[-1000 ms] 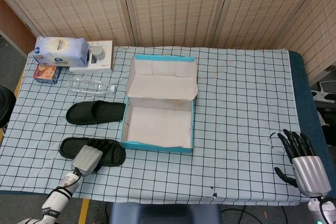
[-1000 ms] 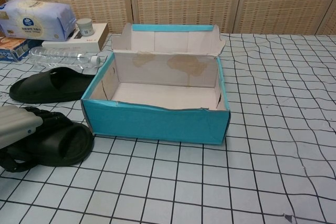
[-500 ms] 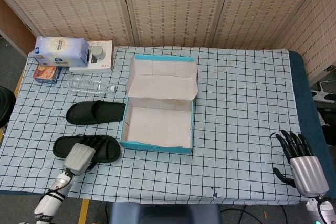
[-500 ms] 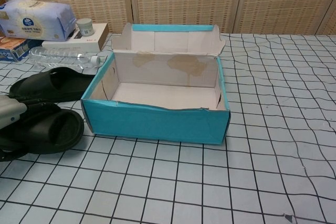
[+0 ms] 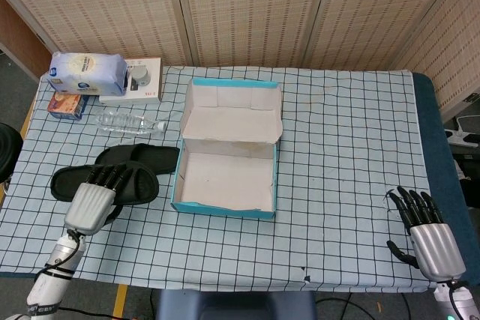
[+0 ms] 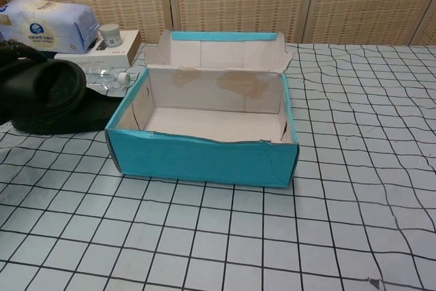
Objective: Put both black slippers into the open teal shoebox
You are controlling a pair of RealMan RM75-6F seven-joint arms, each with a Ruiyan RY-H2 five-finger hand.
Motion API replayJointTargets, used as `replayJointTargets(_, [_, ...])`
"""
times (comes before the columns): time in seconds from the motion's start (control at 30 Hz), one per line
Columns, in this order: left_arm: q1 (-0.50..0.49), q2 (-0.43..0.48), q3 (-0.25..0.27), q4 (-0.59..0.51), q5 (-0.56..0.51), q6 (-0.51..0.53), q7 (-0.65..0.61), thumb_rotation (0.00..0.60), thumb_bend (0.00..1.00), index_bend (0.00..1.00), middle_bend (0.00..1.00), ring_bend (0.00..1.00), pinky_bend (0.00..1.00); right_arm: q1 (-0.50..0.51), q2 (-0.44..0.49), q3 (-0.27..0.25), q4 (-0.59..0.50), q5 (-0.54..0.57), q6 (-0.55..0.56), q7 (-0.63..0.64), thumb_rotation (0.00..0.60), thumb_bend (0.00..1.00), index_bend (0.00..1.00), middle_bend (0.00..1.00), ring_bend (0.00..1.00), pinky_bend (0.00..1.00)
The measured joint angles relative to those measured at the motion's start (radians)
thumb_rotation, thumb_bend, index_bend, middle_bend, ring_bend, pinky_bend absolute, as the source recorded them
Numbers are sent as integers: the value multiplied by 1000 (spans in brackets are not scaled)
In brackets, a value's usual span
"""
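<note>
A: What is hidden or cut off?

B: The left hand [image 5: 91, 204] is seen only from its grey back in the head view; its dark fingers [image 5: 111, 177] are curled over the near slipper [image 5: 105, 183], so the contact underneath is covered. In the chest view that slipper [image 6: 41, 86] fills the left edge, lifted clear of the worktop [image 5: 345, 140], and the hand itself cannot be made out there. The far slipper [image 5: 150, 154] is partly overlapped by the lifted one.

A: And the materials?

B: Both slippers are shown as matte black, rounded, open-toed slides. The shoebox [image 5: 227, 162] is teal card outside and pale, stained card inside, with its lid folded back and upright. The worktop is covered by a light cloth with a black grid.

A: Where is the slipper relative to the fingers?

B: It is gripped by the left hand, the fingers laid across its strap, just left of the shoebox and outside it. The far slipper lies flat on the cloth beside the box's left wall.

A: The right hand [image 5: 427, 234]?

B: It is held near the worktop's front right corner, fingers spread, nothing in it.
</note>
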Motion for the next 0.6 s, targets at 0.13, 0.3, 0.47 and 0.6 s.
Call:
replayJointTargets(0.13, [-61,30,-50,-93,-5,-53,5,600,511,624,701,635,548,1,1,-2,0,-1,-3,3,577,142,0,0,0,0])
replayJointTargets(0.3, [-175,21,-110,-147,-62,-188,17,600,513,619,695,630,545,4,2,0,0,7,-10,8,577,142,0,0,0,0])
replayJointTargets(0.47, [-308,-46,-163,-132,-193,-321,38,600,510,617,693,629,548,10,7,-2,1,11,-24,17,577,142,0,0,0,0])
replayJointTargets(0.6, [-419,-145,-203,-49,-302,-378,71,600,510,617,694,629,549,11,12,5,3,27,-23,30,577,142,0,0,0,0])
